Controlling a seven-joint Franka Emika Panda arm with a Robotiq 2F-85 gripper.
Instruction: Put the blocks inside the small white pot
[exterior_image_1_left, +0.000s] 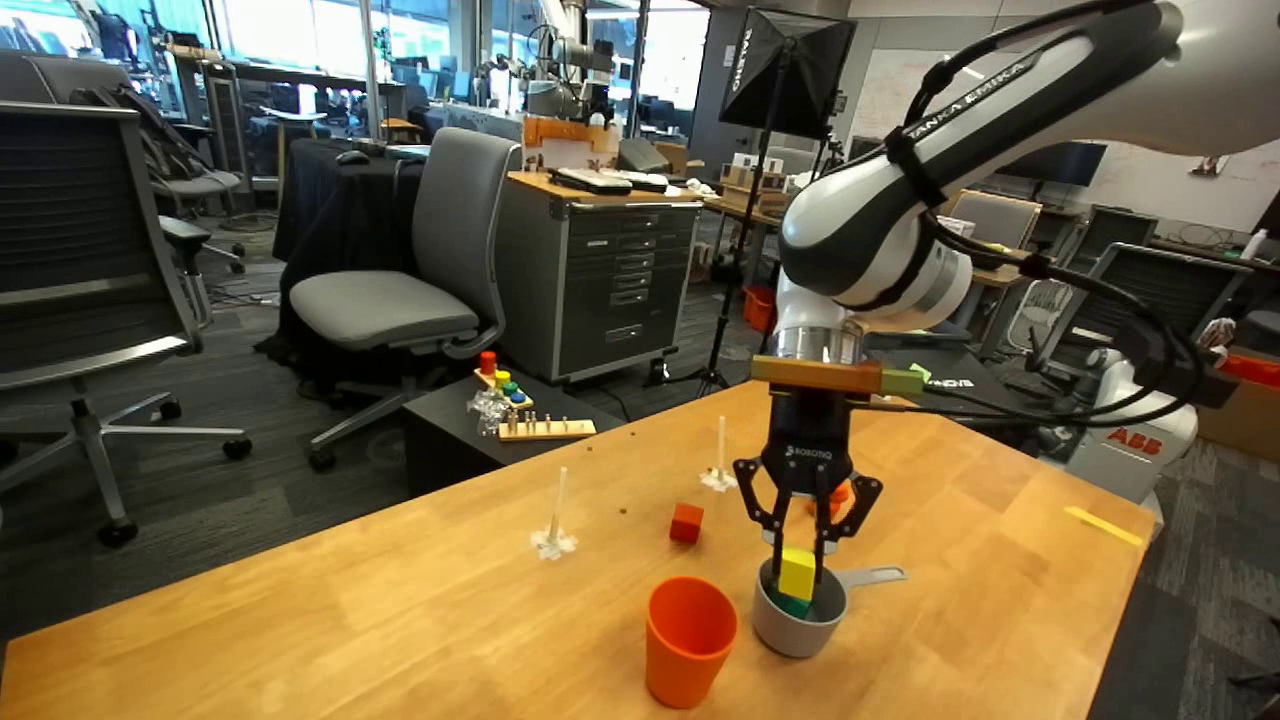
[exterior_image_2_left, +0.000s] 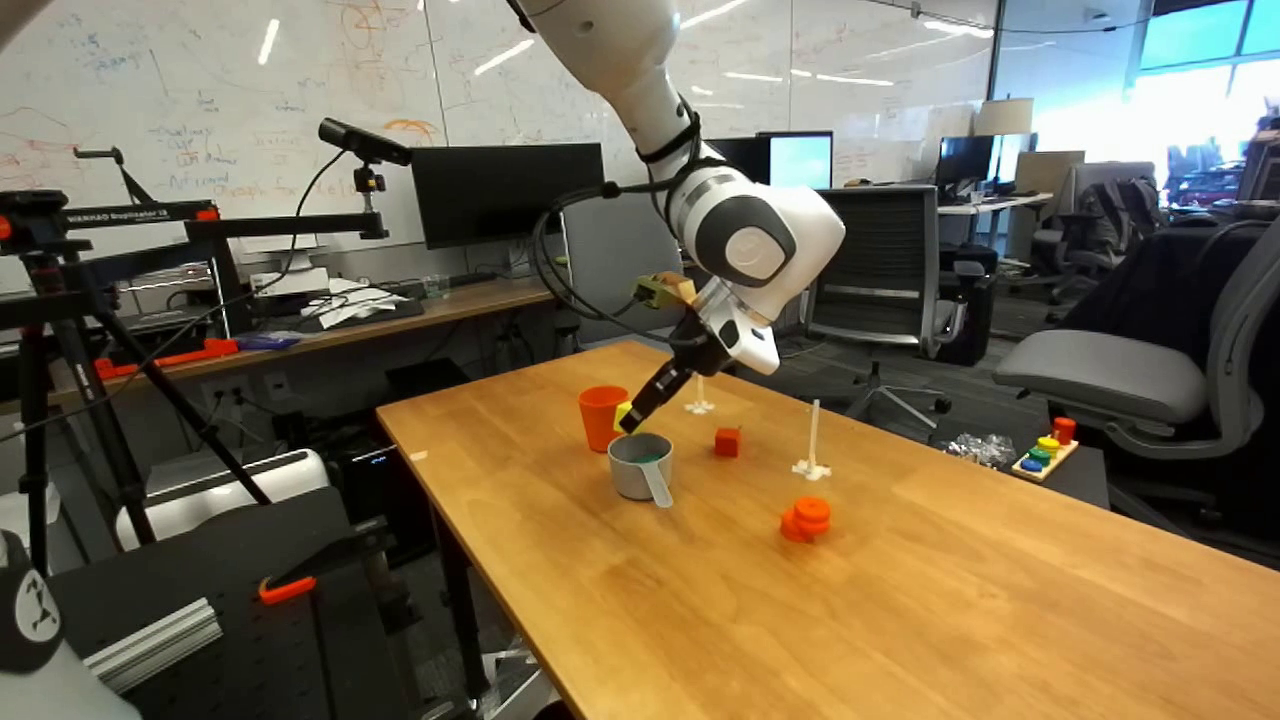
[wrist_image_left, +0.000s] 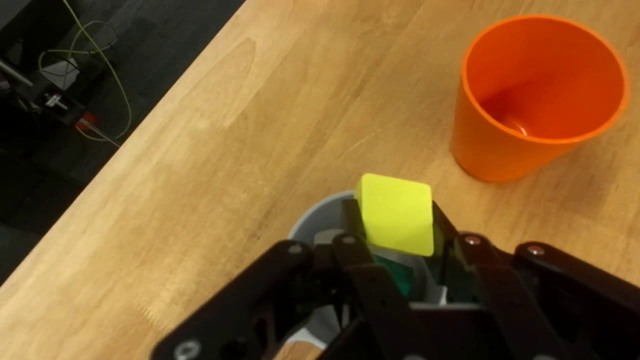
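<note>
Your gripper (exterior_image_1_left: 798, 577) clamped on yellow block (wrist_image_left: 396, 215), just above pot (exterior_image_1_left: 797, 638). Green block (wrist_image_left: 398, 275) inside pot, beneath gripper. Red block (exterior_image_1_left: 686, 524) on table (exterior_image_2_left: 800, 620), apart from you.

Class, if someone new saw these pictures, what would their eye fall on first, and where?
Probably the bright yellow block, gripped by the jaws above the small white pot. The orange cup standing beside the pot likely comes next. Then perhaps the large white robot arm, stretched out over the table.

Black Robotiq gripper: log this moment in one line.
gripper: holding yellow cube | grey round pot: green block inside | red cube: on brown wooden table | status: incomplete
</note>
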